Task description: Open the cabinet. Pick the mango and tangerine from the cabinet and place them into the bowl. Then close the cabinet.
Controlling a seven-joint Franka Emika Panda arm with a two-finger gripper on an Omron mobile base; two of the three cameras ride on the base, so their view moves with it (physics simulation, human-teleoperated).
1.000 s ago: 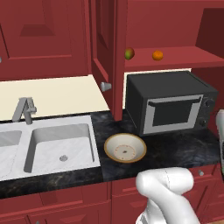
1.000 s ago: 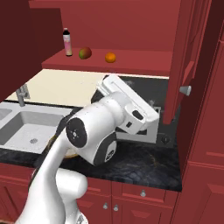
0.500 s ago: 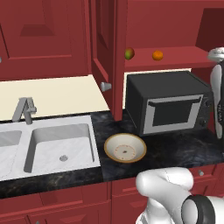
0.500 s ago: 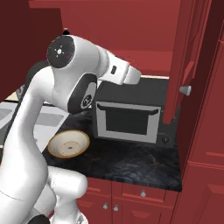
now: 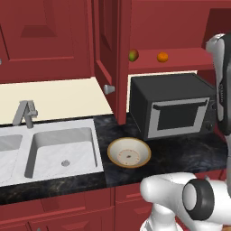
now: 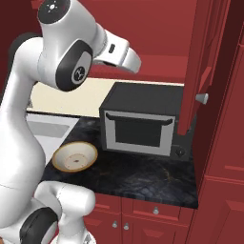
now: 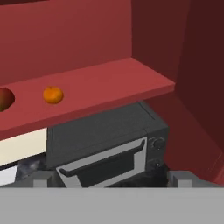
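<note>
The cabinet (image 5: 106,40) stands open, its doors swung out. On its red shelf (image 7: 109,83) the red-green mango (image 5: 133,55) lies left of the orange tangerine (image 5: 163,57). In the hand view the tangerine (image 7: 53,95) sits at mid left and the mango (image 7: 3,99) is cut by the left edge. My gripper (image 7: 112,183) is open, its fingertips (image 7: 40,182) wide apart with nothing between them, well back from the shelf, to the right of the fruits. The cream-tan bowl (image 5: 129,152) rests on the dark counter left of the oven, as the right base view (image 6: 75,156) also shows.
A black toaster oven (image 5: 171,106) stands on the counter under the shelf. A steel sink (image 5: 63,149) with a faucet (image 5: 25,113) lies to the left. The right cabinet door (image 6: 200,62) juts out with its knob (image 6: 202,98) over the oven's right end. My raised arm (image 6: 66,62) towers at left.
The arm has swung up from in front of the oven to shelf height. The gripper has stayed open. The fruits and the bowl have not moved.
</note>
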